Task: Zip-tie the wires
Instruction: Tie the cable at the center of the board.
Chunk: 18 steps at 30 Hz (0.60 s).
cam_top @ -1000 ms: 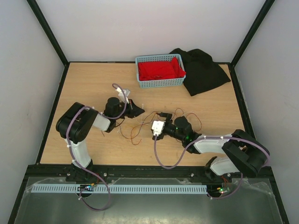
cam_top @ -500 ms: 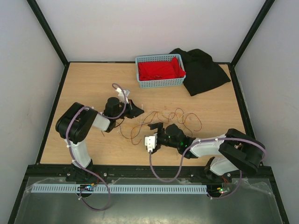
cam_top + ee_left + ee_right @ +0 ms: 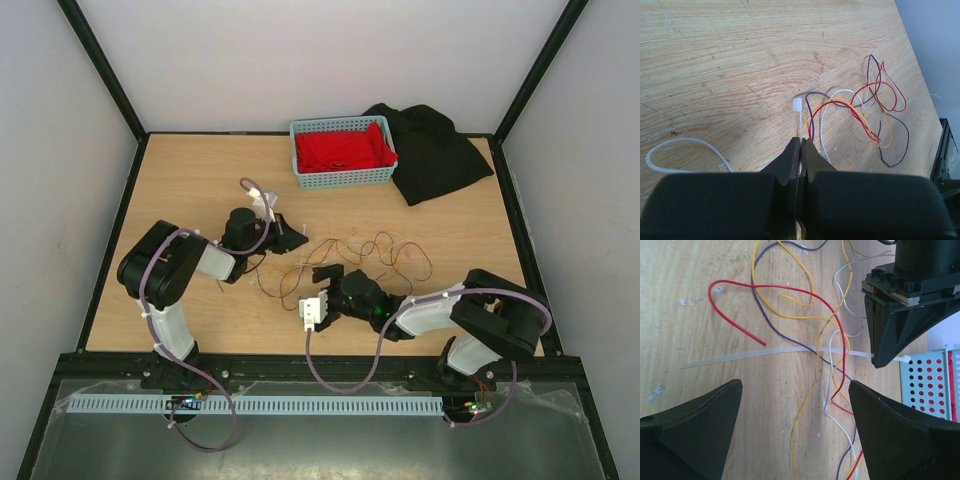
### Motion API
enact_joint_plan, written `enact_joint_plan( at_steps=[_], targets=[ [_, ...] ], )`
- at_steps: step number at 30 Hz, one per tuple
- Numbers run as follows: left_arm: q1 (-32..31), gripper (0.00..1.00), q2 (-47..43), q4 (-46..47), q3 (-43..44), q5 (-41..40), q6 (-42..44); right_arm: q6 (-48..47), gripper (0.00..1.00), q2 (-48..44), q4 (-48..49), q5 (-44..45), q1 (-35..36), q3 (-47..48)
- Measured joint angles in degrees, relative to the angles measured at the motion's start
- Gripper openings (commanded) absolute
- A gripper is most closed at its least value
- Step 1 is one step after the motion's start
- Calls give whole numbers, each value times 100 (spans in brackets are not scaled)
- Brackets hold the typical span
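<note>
**Left gripper (image 3: 801, 142).** I see its fingers pressed together on the zip tie (image 3: 765, 352), which is pinched at their tips. From that pinch the whitish strip runs flat along the table (image 3: 180, 190). It lies crosswise just ahead of the right gripper (image 3: 795, 385), whose fingers stand wide apart and grip nothing.

**Surroundings.** The wires (image 3: 835, 330) lie as a loose tangle between the two grippers. Red, yellow, purple and white strands cross the strip there; I cannot tell for each strand whether it passes over or under. In the left wrist view the same tangle sits ahead and to the right of the closed fingertips. A loose white loop (image 3: 685, 145) lies on the wood to their left. Beyond the left gripper stands a blue basket (image 3: 345, 180) holding a red cloth (image 3: 345, 150), with a black cloth (image 3: 435, 150) beside it. All three are well apart from the wires.

**Arm poses.** The left arm has its elbow folded and its wrist low, with the fingers pointing toward the right arm. The right arm is laid low across the table's near side, its wrist turned toward the left gripper.
</note>
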Motion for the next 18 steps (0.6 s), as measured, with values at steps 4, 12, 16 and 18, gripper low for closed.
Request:
enact_joint_plan(
  at_steps=[4,12,16,18],
  targets=[
    [0,0,0,-52,0,48,-13,-326,99,374,2,186,-15,243],
    [0,0,-57,-232,0,227,-96,-935,100,776,92,319,-328,575],
    [0,0,-129,-345,2,299,-184,-1104,100,918,94,258,-470,719],
    [-2,0,-133,-415,24,334,-254,-1174,100,990,96,203,-505,791]
  ],
)
